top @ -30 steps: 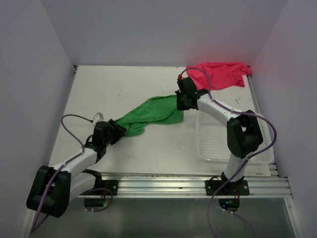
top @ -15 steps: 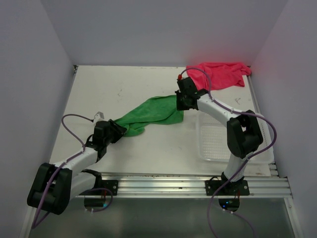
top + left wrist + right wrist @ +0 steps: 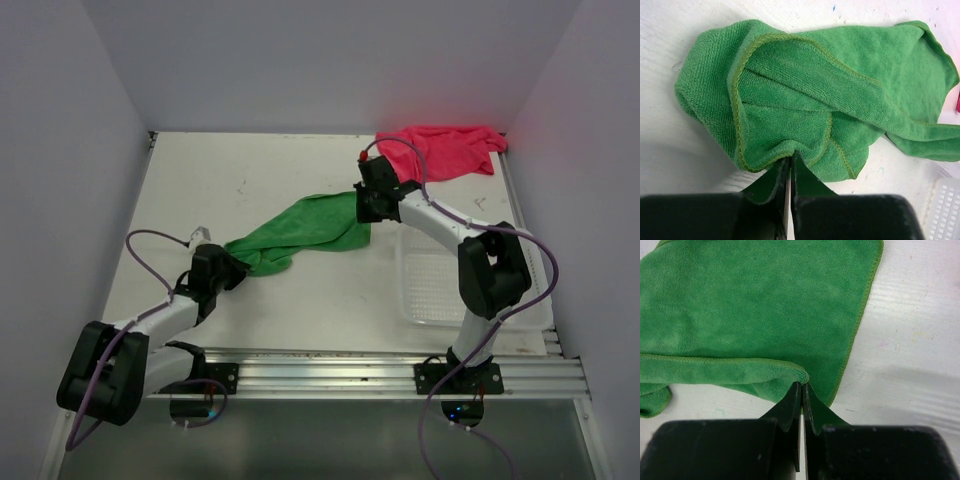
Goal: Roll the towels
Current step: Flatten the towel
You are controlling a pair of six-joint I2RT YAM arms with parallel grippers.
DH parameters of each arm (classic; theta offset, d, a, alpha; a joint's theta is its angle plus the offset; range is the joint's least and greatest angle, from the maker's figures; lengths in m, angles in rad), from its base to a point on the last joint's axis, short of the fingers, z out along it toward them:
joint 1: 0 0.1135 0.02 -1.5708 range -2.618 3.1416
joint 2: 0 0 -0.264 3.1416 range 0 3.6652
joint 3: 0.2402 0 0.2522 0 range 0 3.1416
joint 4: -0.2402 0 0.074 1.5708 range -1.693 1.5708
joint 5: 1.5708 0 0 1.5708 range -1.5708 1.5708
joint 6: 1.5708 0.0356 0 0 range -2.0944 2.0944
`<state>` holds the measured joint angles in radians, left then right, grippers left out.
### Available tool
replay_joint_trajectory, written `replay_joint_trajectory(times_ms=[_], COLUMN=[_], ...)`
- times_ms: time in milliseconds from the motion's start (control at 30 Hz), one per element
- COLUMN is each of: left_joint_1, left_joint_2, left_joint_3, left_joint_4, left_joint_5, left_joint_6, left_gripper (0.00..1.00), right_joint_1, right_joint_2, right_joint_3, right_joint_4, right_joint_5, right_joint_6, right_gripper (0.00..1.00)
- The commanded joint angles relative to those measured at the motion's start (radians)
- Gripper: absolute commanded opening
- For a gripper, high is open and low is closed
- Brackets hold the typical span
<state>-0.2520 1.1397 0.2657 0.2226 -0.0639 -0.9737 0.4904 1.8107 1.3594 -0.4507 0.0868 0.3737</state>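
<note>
1. The left end effector (image 3: 230, 266) is clamped on the bunched hem of the green towel (image 3: 305, 228), probably to tug it flat.
2. The green towel lies crumpled on the table (image 3: 230, 170), strung between both end effectors.
3. The right end effector (image 3: 367, 207) is pinched together on the towel's folded edge, anchoring that end.
4. The pink-red towel (image 3: 440, 150) lies just beyond the right end effector, untouched.

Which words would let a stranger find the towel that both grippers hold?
On the white table, look at its middle. The green towel lies there crumpled, the left gripper shut on its left end and the right gripper on its right end. Colour sets it apart: the pink-red towel lies free in the far right corner.
</note>
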Motion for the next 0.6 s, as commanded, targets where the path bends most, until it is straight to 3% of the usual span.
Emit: replay_joint_trajectory(times_ms=[0,467,567], left_joint_1=[-0.007,-0.007,-0.007], left_joint_2=[0.006,-0.060,-0.090], left_joint_3=[0.020,0.197,0.263], left_joint_4=[0.032,-0.221,-0.337], left_joint_5=[-0.016,-0.056,-0.089], left_joint_6=[0.026,0.144,0.188], left_gripper=[0.03,0.00,0.00], right_joint_1=[-0.004,-0.007,-0.009], right_joint_2=[-0.016,-0.053,-0.060], right_joint_3=[-0.008,0.067,0.101], right_joint_4=[0.015,-0.034,-0.055], right_joint_5=[-0.002,0.008,0.021], right_joint_6=[0.002,0.002,-0.001], right_gripper=[0.00,0.00,0.00])
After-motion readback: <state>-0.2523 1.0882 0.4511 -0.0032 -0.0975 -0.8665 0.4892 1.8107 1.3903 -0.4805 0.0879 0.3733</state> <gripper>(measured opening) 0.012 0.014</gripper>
